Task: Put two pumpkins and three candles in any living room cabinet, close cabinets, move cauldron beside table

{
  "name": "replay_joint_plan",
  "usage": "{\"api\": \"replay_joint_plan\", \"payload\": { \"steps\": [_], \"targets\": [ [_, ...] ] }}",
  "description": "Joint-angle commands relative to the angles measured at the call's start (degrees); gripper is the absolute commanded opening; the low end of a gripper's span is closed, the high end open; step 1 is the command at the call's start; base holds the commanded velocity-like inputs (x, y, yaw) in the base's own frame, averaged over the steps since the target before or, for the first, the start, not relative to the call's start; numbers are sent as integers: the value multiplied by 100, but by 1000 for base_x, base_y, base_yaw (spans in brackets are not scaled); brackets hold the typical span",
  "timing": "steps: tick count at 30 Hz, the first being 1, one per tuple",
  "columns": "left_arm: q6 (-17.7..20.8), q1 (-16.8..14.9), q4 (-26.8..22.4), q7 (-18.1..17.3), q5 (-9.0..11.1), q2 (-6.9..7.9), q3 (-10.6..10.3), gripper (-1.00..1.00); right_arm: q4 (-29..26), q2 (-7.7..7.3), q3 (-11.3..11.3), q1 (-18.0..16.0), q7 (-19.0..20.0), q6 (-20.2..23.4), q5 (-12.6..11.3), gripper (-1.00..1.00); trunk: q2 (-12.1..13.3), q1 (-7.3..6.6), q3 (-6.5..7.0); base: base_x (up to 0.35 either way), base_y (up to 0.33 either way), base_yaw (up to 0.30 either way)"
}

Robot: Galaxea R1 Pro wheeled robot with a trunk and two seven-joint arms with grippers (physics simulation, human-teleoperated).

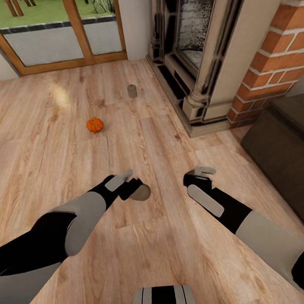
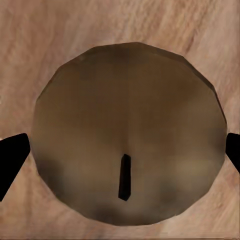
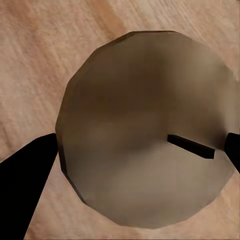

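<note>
My left gripper [image 1: 137, 189] is shut on a tan candle [image 1: 141, 193], held low over the plank floor. In the left wrist view the candle's round top [image 2: 125, 100] with its dark wick sits between the two black fingertips [image 2: 14, 157] of that gripper [image 2: 124, 152]. My right gripper [image 1: 197, 176] is shut on another candle [image 3: 145, 100], whose wick shows in the right wrist view; one fingertip [image 3: 32, 170] presses its side. A third candle [image 1: 132, 91] stands on the floor ahead. An orange pumpkin [image 1: 94, 125] lies to the left of it. The dark cabinet [image 1: 284, 146] stands at the right.
A stone fireplace surround [image 1: 199, 61] and a red brick chimney [image 1: 277, 55] rise ahead on the right. Wood-framed glass doors [image 1: 56, 36] close off the far wall. Open plank floor stretches between me and the pumpkin.
</note>
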Motion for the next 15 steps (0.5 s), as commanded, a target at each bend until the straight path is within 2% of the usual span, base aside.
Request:
{"api": "replay_joint_plan", "payload": {
  "steps": [1, 2, 3, 4, 5, 6, 7, 8, 10, 12, 15],
  "targets": [
    [-20, 108, -17, -53, 46, -19, -43, -100, 8, 19, 95, 74, -25, -144, 15, -100, 0, -4, 20, 0, 0, 0],
    [-45, 159, -17, -112, 46, -24, -43, -100, 16, 27, 153, 102, -22, -258, 31, -100, 1, -6, 42, 0, 0, 0],
    [-96, 260, -17, -268, 46, -32, -43, -100, 31, 36, 324, 143, -18, -519, 79, -100, 2, -9, 64, 0, 0, 0],
    [-149, 359, -17, -478, 46, -34, -43, -100, 46, 44, 567, 171, -15, -807, 159, -100, 4, -12, 86, 0, 0, 0],
    [-175, 406, -17, -598, 46, -35, -43, -100, 54, 47, 712, 182, -15, -959, 210, -100, 5, -14, 108, 0, 0, 0],
    [-218, 485, -17, -856, 46, -36, -43, -100, 84, 47, 1027, 197, -18, -1269, 328, -100, 6, -17, 130, 0, 0, 0],
    [-233, 517, -17, -986, 46, -36, -43, -100, 105, 46, 1180, 203, -23, -1422, 387, -100, 8, -19, 152, 0, 0, 0],
    [-257, 576, -17, -1228, 46, -35, -42, -100, 143, 48, 1441, 211, -37, -1700, 493, -100, 9, -22, 175, 0, 0, 0],
    [-279, 674, -17, -1491, 50, -25, -38, -100, 175, 49, 1689, 217, -49, -1992, 595, -100, 12, -27, 219, 0, 0, 0],
    [-291, 747, -17, -1636, 52, -16, -36, -100, 192, 44, 1811, 221, -56, -2141, 648, -100, 15, -32, 263, 0, 0, 0],
    [-304, 798, -17, -1729, 59, 12, -35, -100, 202, 31, 1878, 222, -75, -2234, 685, -100, 19, -40, 330, 0, 0, 0]
  ]
}}
